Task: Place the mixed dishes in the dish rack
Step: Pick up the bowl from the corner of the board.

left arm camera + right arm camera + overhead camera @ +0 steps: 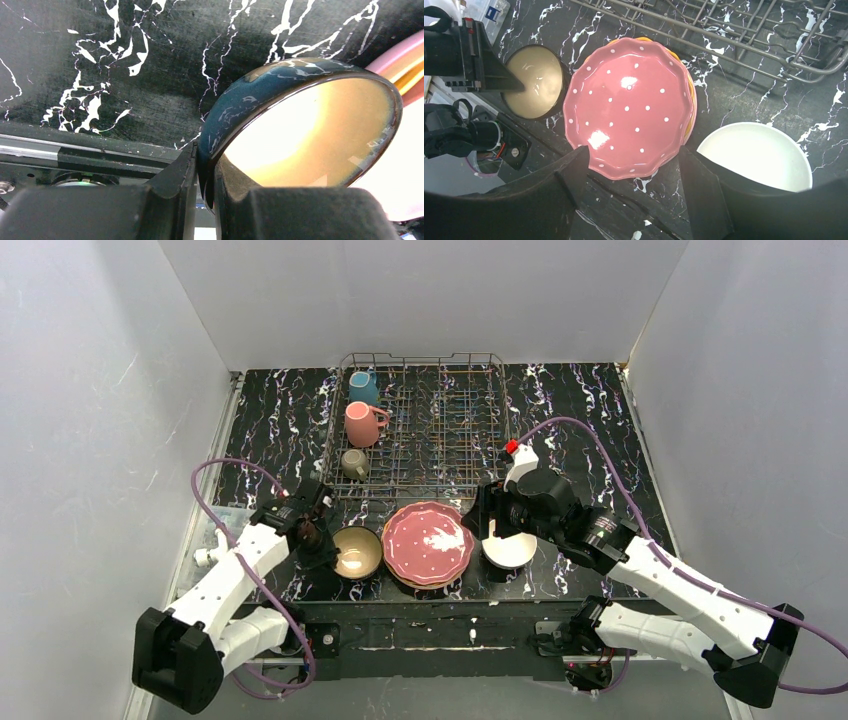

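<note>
— Black fingers (170, 200) of the left gripper (205, 172) fill the bottom of the left wrist view, pinched on the rim of the dark-blue bowl (310, 135): 1 finger outside the wall, 1 inside.

— Where does that bowl sit?

— Close to the near edge of the counter (600, 420), left of centre, just beside the plate stack. Whether it rests on the counter or is raised, I cannot tell. Its outside is glossy dark blue with pale streaks, its inside smooth cream-tan.

— And the right gripper (631, 167)?

— Its 2 fingers are spread wide apart, holding nothing, above the right rim of the pink plate (629, 105). That plate is round, scalloped, glossy, dotted white, and tops the stack at the middle of the near edge; an orange plate (691, 100) shows under it.

— Anything to the right?

— 1 plain white bowl (754, 155), round and smooth, just right of the stack, partly under the right wrist.

— The dish rack (430, 430)?

— Thin grey wire, rectangular, at the middle of the far edge. Along its left side sit 3 mugs: teal mug (363, 388) farthest, pink mug (362, 424) between, olive-grey mug (354, 463) nearest. The counter is black, veined white like marble.
</note>
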Robot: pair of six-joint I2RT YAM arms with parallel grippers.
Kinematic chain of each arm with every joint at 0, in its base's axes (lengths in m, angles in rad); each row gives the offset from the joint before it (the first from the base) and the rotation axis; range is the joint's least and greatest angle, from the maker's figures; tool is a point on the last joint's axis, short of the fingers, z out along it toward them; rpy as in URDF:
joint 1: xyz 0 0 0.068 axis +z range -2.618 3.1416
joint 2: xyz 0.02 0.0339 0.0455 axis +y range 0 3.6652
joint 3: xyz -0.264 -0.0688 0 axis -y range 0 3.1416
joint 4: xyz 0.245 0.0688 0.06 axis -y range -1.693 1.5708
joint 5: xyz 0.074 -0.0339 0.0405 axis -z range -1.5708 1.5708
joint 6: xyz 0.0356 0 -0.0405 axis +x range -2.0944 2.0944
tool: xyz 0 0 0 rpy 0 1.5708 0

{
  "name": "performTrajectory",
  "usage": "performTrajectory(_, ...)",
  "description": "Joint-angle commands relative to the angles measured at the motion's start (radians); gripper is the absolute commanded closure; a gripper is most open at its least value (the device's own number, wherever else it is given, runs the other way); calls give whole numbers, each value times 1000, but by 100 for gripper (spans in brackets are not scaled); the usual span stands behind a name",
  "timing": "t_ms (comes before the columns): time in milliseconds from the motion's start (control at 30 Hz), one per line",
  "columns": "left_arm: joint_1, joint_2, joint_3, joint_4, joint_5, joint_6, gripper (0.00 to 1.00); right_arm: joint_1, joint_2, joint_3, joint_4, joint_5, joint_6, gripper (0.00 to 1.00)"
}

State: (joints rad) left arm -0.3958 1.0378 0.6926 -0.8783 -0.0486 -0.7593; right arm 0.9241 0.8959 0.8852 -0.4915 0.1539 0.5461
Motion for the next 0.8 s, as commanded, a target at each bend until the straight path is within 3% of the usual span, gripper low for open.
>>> performTrajectory(0, -3, -63, 68, -29, 41, 38, 100, 4, -11, -2, 33, 7, 3, 25)
performTrajectory(200, -3, -136, 102, -48, 49, 72, 100, 4, -17, 1, 31, 5, 6, 22)
performTrajectory(767, -4, -163, 242, 17, 301, 136, 100, 4, 25, 49, 52, -71, 15, 19)
